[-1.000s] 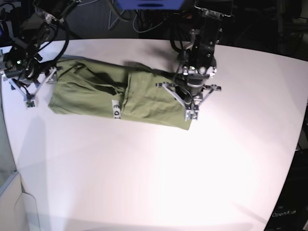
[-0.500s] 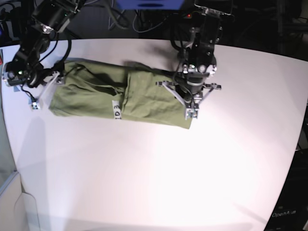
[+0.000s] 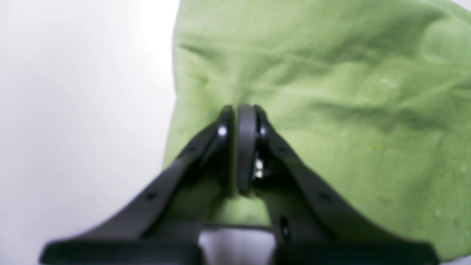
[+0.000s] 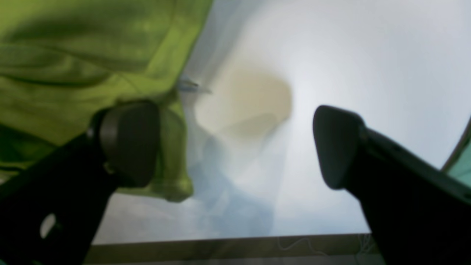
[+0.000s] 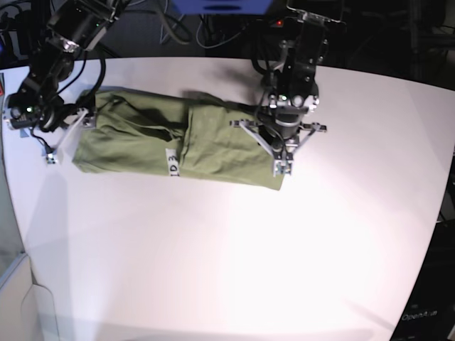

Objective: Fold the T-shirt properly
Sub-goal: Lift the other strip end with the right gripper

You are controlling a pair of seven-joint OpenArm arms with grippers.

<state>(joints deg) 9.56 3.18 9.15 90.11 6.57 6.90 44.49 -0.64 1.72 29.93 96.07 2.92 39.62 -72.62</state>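
Observation:
The olive-green T-shirt (image 5: 178,138) lies folded into a long strip across the back of the white table, with a white label (image 5: 171,162) on it. My left gripper (image 5: 283,168) stands at the strip's right end. In the left wrist view this gripper (image 3: 243,110) is shut, its tips on the T-shirt (image 3: 331,110), and wrinkles run in toward them. My right gripper (image 5: 70,140) is open at the strip's left end. In the right wrist view (image 4: 235,143) one finger (image 4: 128,140) lies over the T-shirt's edge (image 4: 92,66) and the other over bare table.
The white table (image 5: 234,270) has a curved edge at the right and the front. Dark equipment and cables stand behind its back edge (image 5: 213,28). A pale ledge (image 5: 14,284) runs along the table's left side.
My right gripper has shifted slightly down at the T-shirt's left end. My left gripper and the T-shirt have stayed where they were.

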